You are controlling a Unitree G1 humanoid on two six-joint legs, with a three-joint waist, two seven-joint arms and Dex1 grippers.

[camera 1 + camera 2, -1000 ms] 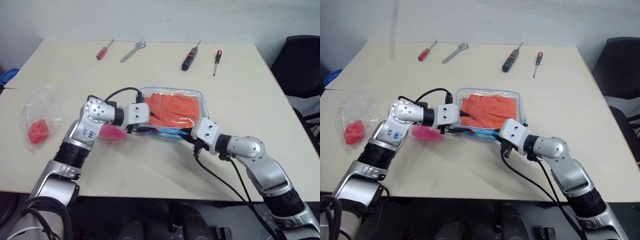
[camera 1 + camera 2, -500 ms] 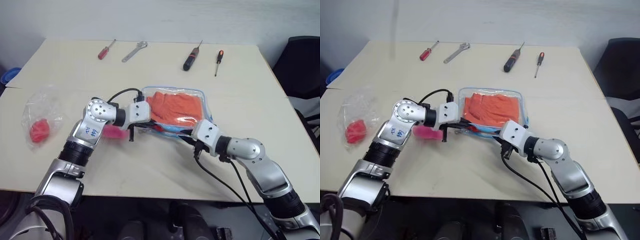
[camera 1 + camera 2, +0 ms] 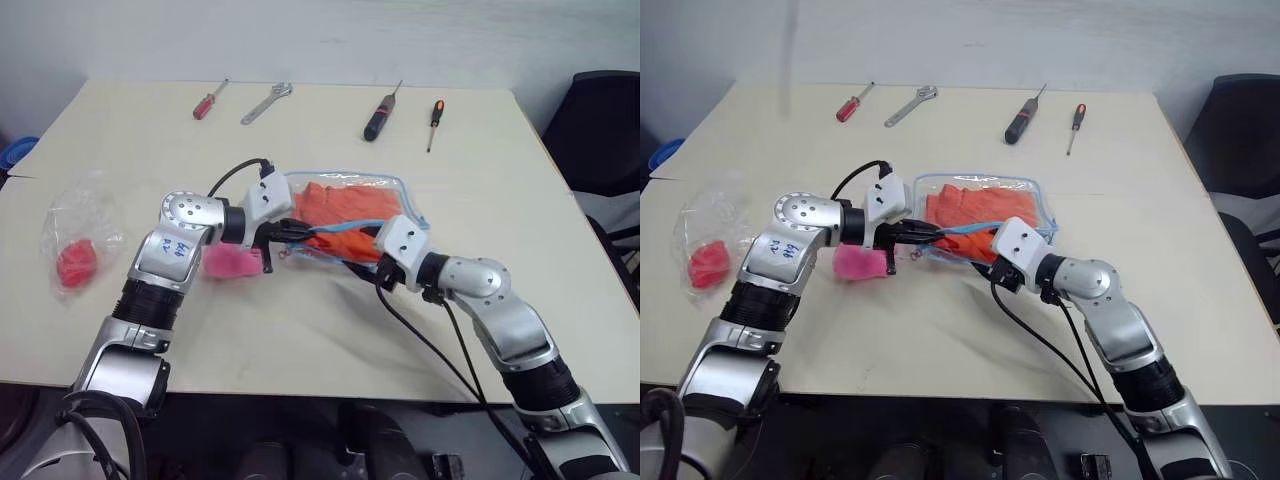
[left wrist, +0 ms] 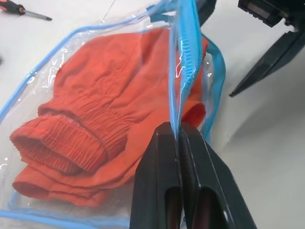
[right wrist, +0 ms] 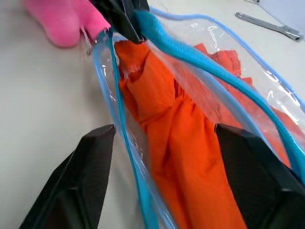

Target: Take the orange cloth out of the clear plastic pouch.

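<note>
The clear plastic pouch (image 3: 404,192) with light blue trim lies mid-table, its near edge lifted. The orange cloth (image 3: 345,206) sits bunched inside it, also seen through the vinyl in the left wrist view (image 4: 95,119). My left gripper (image 3: 290,228) is shut on the upper blue zipper trim (image 4: 183,71), holding the mouth up. My right gripper (image 5: 164,128) stands open at the pouch's mouth, one finger (image 5: 81,181) outside the lower trim and the other over the orange cloth (image 5: 190,143).
A pink plush (image 3: 232,262) lies just left of the pouch. A thin clear bag (image 3: 80,215) with a red lump (image 3: 75,265) sits at the far left. Screwdrivers (image 3: 209,99) and a wrench (image 3: 266,102) line the far edge. A black chair (image 3: 605,130) stands at right.
My left gripper has shut on the zipper trim, rolled its wrist and raised the pouch's near edge. My right gripper has let go of the pouch's edge, opened, and moved forward into the mouth.
</note>
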